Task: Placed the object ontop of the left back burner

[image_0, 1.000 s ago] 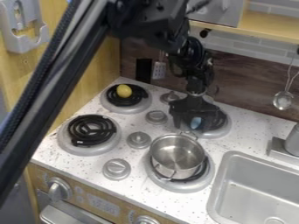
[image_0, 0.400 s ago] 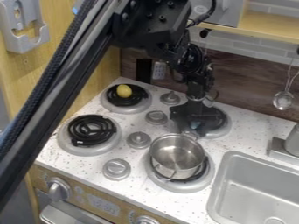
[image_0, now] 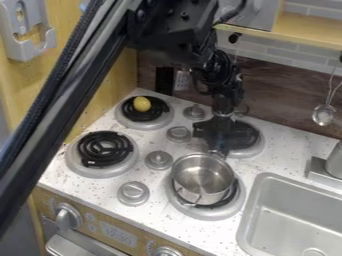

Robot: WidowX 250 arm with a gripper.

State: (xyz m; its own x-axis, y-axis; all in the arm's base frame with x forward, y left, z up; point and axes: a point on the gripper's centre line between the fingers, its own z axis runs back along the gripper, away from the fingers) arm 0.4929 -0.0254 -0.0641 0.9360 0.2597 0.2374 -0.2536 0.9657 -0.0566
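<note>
My gripper (image_0: 217,148) has turned behind the pot (image_0: 190,184), open or closed I can't tell; the yellow object (image_0: 141,104), on the burner (image_0: 144,123) back-left of the pot, looks placed.

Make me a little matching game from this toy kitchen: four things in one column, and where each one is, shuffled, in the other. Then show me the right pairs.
Things
1. Yellow object
2. Metal pot
3. Round-headed metal utensil
4. Gripper

Places
A. On the front right burner
B. By the back right burner
C. Hanging by the wall
D. On the back left burner

Pairs: 1-D, 2-A, 3-C, 4-B
</note>
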